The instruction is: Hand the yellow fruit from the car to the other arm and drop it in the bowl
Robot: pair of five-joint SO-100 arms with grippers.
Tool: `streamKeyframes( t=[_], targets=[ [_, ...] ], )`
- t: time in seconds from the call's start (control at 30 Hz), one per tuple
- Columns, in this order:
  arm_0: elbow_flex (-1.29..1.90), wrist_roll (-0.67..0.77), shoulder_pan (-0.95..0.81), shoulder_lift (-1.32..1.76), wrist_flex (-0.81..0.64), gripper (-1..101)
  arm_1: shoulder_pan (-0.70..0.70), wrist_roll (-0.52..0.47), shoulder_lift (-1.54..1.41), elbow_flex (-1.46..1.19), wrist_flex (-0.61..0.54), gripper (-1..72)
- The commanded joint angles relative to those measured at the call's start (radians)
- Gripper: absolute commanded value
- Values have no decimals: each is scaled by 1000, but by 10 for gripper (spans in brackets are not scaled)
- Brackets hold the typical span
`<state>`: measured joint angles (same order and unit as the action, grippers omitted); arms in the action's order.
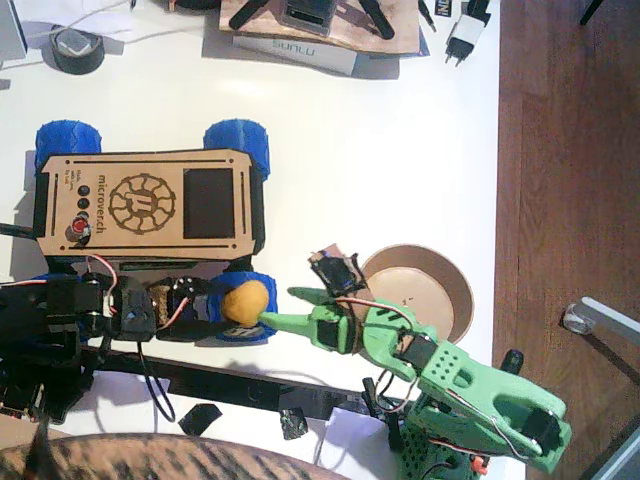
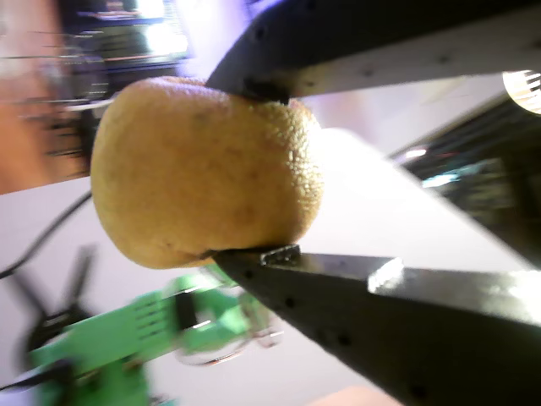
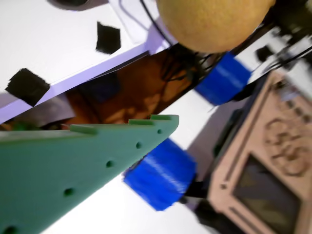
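Black left fingers (image 2: pixel 254 169) clench the fruit (image 2: pixel 203 169) beside the car (image 1: pixel 150 205); green right fingers (image 1: pixel 300 305), spread, reach just short of it. Releasing early would drop it onto the counter (image 1: pixel 400 150), missing the bowl (image 1: pixel 425 285)

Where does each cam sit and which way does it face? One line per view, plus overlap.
Fixed view: overhead, looking down on the table; shows the black left arm and the green right arm.
A wrist view: on the left arm, looking along its black pincer clamped on the yellow fruit.
A wrist view: on the right arm, past one green finger toward the car.
Shared: the fruit appears in all three.
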<state>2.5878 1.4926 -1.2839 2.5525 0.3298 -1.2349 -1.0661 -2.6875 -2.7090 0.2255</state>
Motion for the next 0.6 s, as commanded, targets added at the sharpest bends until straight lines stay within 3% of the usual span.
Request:
streamKeyframes(
  t=[0.0,0.57],
  targets=[
    [-28,9,-14,-23,-37,0,-25,-15,-130,67,-18,318],
    [-28,9,-14,-23,-37,0,-11,-21,-71,106,-31,312]
  ],
)
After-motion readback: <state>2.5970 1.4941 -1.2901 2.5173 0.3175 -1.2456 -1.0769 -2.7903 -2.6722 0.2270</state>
